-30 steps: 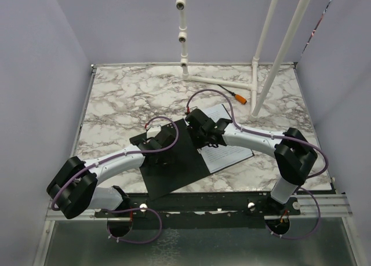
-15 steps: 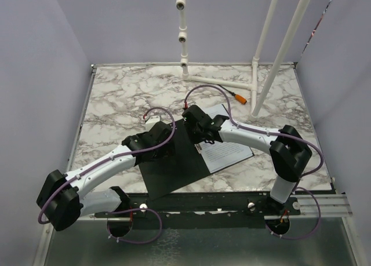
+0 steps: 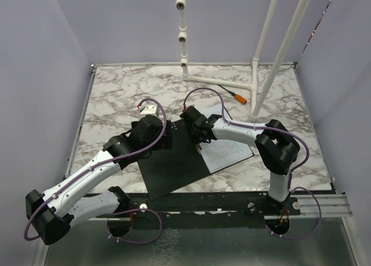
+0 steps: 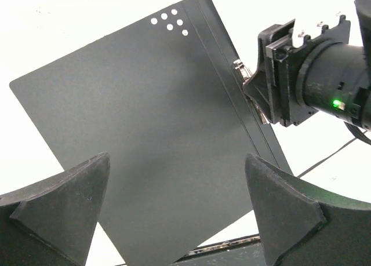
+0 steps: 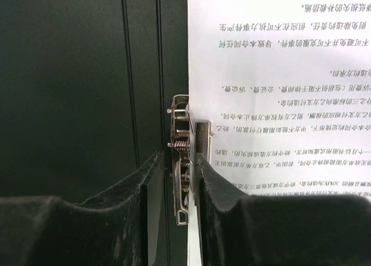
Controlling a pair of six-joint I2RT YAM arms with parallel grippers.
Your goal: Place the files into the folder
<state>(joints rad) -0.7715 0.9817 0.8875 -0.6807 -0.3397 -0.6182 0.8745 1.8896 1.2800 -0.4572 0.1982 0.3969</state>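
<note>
files (image 5: 278, 92): flat white sheets with dense black print, lying on the right half of the open folder (image 5: 69, 104), just right of the right gripper (image 5: 177, 157). Folder inside is matte black with parallel creases along the spine, and it lies flat on the veined marble table (image 3: 116, 98). The right gripper's black padded fingers are nearly closed, straddling but not yet gripping the steel spine clip (image 5: 185, 179), which has a visible coil spring. Left gripper (image 4: 177, 157) is spread wide and holds nothing, hovering over the bare black left flap. Five small pale dots (image 4: 169, 22) cluster at the flap's far corner, ahead of it.
</note>
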